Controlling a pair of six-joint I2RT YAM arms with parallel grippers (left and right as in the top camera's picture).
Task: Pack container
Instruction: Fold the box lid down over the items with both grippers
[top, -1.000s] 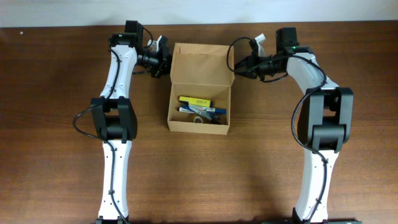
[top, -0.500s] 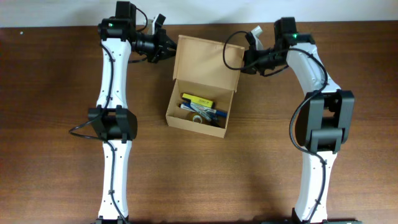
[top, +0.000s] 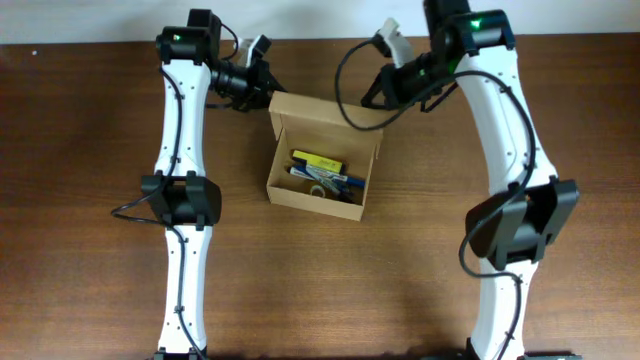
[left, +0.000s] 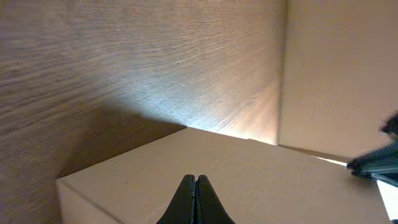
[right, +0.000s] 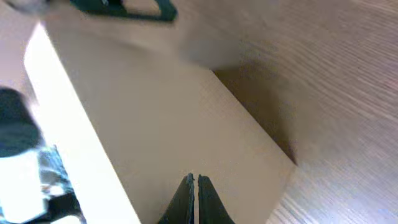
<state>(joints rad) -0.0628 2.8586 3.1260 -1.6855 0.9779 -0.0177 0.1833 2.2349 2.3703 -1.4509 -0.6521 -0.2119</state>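
The container (top: 308, 200), a small tan cardboard box, stands mid-table with its flap lid (top: 330, 118) raised at the back. Inside lie a yellow marker (top: 318, 160) and blue pens (top: 335, 178). My left gripper (top: 268, 88) is shut and empty at the lid's back left corner. In the left wrist view its fingertips (left: 196, 180) sit pressed together over the bare cardboard (left: 267, 180). My right gripper (top: 384, 95) is shut and empty behind the lid's right corner. The right wrist view has its tips (right: 194, 180) over the flap (right: 155, 118).
Dark wooden tabletop (top: 90, 200) surrounds the box on all sides. A pale wall strip (top: 320, 18) runs along the table's far edge. Both arms reach in from the front edge, and their cables hang near the lid.
Both grippers moved in behind the lid, the right arm swinging up and left. The lid tipped forward from lying back, and the box turned slightly.
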